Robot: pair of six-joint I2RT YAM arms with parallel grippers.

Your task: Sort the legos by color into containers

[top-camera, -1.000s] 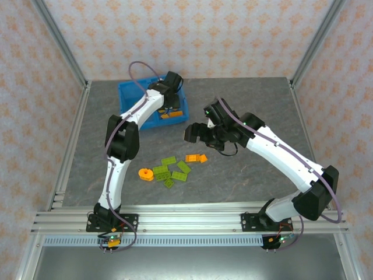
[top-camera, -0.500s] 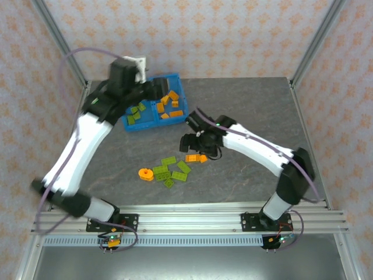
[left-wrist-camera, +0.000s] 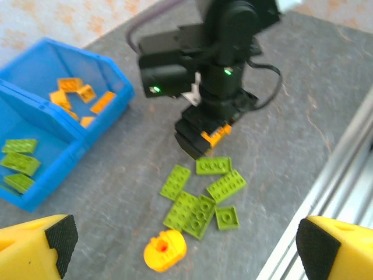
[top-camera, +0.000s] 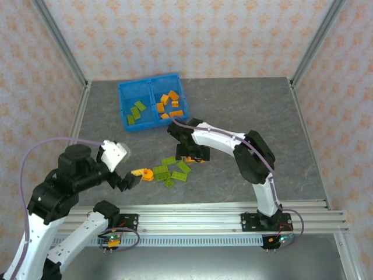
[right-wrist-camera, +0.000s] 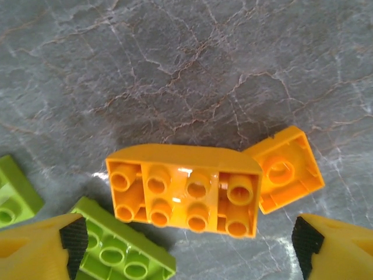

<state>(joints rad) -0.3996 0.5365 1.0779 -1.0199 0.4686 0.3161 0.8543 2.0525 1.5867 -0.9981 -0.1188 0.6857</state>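
Left gripper (top-camera: pixel 127 181): held at the near worktop edge, spread, empty.
Legos (left-wrist-camera: pixel 187 211): green and orange pieces left loose mid-worktop, unsorted.
Right gripper (right-wrist-camera: pixel 186 248): spread astride an orange brick (right-wrist-camera: pixel 183 195), seemingly lined up for pinching.
Containers (top-camera: pixel 131 93): set far-left; green kept left, orange right.

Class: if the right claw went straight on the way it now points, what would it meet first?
Most likely the long orange brick, which lies on the table between the right claw's open fingers, though depth is hard to judge.
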